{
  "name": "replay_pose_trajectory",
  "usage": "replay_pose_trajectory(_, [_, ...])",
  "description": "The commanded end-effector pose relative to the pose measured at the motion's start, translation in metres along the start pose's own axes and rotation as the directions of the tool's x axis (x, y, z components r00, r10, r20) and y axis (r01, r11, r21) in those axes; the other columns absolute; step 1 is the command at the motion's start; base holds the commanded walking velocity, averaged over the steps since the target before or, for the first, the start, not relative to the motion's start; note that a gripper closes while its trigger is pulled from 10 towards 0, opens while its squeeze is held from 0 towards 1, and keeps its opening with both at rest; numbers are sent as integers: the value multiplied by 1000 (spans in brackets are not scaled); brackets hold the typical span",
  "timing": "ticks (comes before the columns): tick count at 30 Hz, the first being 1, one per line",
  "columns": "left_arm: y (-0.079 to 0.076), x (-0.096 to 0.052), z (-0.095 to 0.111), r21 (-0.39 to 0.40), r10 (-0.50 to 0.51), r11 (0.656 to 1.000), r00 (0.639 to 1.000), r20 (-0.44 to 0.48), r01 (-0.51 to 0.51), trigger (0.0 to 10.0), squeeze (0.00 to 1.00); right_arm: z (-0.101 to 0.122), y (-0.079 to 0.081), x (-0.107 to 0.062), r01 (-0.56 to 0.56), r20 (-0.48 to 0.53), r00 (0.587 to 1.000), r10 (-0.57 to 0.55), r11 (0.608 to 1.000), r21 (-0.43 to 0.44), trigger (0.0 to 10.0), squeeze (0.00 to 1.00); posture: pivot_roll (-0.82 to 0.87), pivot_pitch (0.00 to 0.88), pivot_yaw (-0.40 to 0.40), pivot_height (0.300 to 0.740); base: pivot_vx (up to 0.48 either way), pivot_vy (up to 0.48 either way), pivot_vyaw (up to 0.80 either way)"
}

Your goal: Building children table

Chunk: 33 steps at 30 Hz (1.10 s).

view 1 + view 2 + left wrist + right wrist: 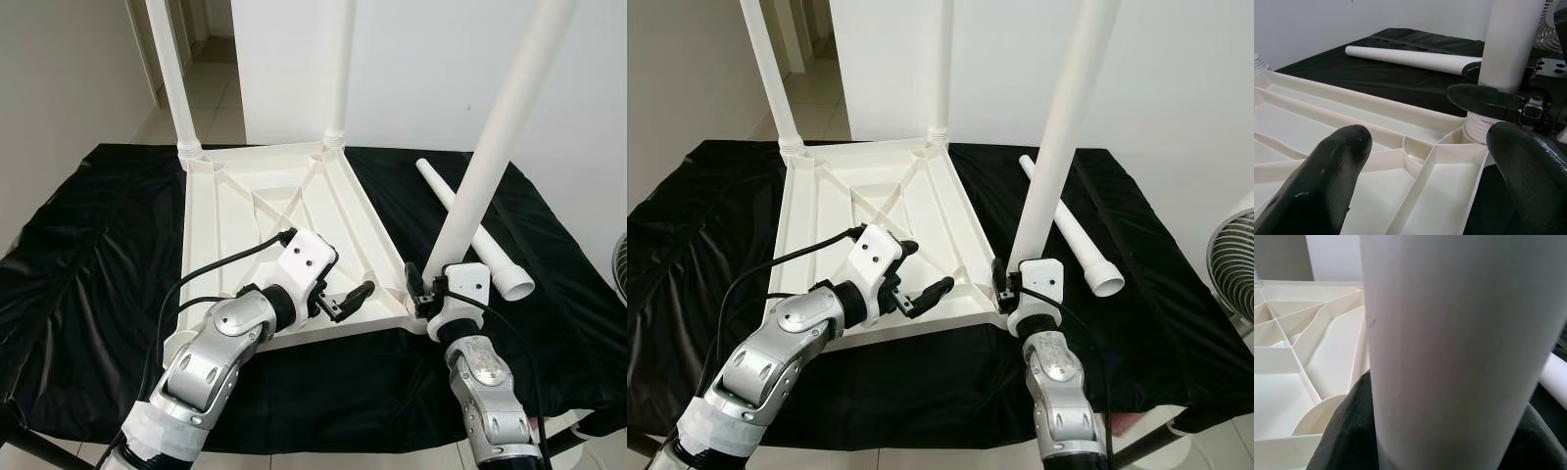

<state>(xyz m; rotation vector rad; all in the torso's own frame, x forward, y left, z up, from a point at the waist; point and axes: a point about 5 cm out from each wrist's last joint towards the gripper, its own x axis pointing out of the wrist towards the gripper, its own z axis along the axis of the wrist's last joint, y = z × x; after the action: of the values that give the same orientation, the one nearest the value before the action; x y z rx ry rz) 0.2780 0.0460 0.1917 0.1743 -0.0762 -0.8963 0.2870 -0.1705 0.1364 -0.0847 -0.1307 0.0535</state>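
Observation:
An upside-down white tabletop lies on the black-draped table. Two white legs stand upright in its far corners. My right gripper is shut on a third leg low down. This leg leans to the right, and its ribbed end rests at the near right corner socket. My left gripper is open just above the tabletop's near edge, a short way left of that corner, with nothing between its fingers. A fourth leg lies loose on the cloth to the right.
The black cloth hangs over the table's front edge. A fan stands off the table's right side. White walls rise close behind, and a tiled hallway opens at the back left.

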Motion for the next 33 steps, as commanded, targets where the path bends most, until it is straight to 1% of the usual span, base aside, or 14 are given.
replay_pose_trajectory(1, [-1, -2, -1, -8, -12, 1000, 1000, -5, 12, 10000, 0, -17, 1, -5, 18, -88, 996, -18, 1000, 9, 10000, 0, -34, 29, 30, 740, 0, 0, 0])
replay_pose_trajectory(7, [-1, -2, 0, -10, -8, 1000, 1000, -5, 8, 10000, 0, -15, 4, -4, 104, -78, 992, -102, 994, 29, 10000, 0, -30, 34, 28, 740, 0, 0, 0])
replay_pose_trajectory(11, [-1, -2, 0, -11, -7, 1000, 1000, -5, 7, 10000, 0, -14, 4, -3, 141, -76, 988, -138, 989, 33, 10000, 0, -28, 35, 29, 740, 0, 0, 0])
replay_pose_trajectory(13, [-1, -3, 0, -12, -6, 1000, 1000, -8, 6, 10000, 0, -13, 4, 0, 203, -69, 977, -200, 978, 41, 10000, 0, -25, 38, 30, 740, 0, 0, 0])
replay_pose_trajectory(14, [0, -3, 0, -12, -6, 1000, 1000, -8, 5, 10000, 0, -13, 5, 1, 214, -67, 975, -211, 976, 41, 10000, 0, -25, 38, 30, 740, 0, 0, 0])
replay_pose_trajectory(20, [0, -3, 0, -11, -4, 1000, 1000, -7, 4, 10000, 0, -13, 5, 3, 245, -68, 968, -242, 968, 42, 10000, 0, -18, 40, 29, 740, 0, 0, 0])
replay_pose_trajectory(22, [1, -3, 1, -10, 0, 1000, 1000, -8, 0, 10000, 0, -15, 6, 5, 282, -67, 958, -280, 959, 28, 10000, 0, -12, 40, 27, 740, 0, 0, 0])
replay_pose_trajectory(26, [1, -4, 1, -11, 1, 1000, 1000, -8, -1, 10000, 0, -15, 6, 5, 293, -65, 954, -291, 956, 17, 10000, 0, -11, 41, 26, 740, 0, 0, 0])
replay_pose_trajectory(28, [1, -4, 1, -11, 4, 1000, 1000, -9, -4, 10000, 0, -16, 5, 6, 338, -59, 940, -337, 941, 3, 10000, 0, -10, 42, 24, 740, 0, 0, 0])
replay_pose_trajectory(30, [1, -4, 1, -12, 5, 1000, 1000, -9, -5, 10000, 0, -16, 4, 6, 358, -54, 932, -358, 934, 0, 10000, 0, -10, 41, 25, 740, 0, 0, 0])
replay_pose_trajectory(33, [1, -3, 1, -13, 6, 1000, 1000, -8, -6, 10000, 0, -15, -2, 7, 439, -34, 898, -439, 898, -21, 10000, 0, -10, 39, 21, 740, 0, 0, 0])
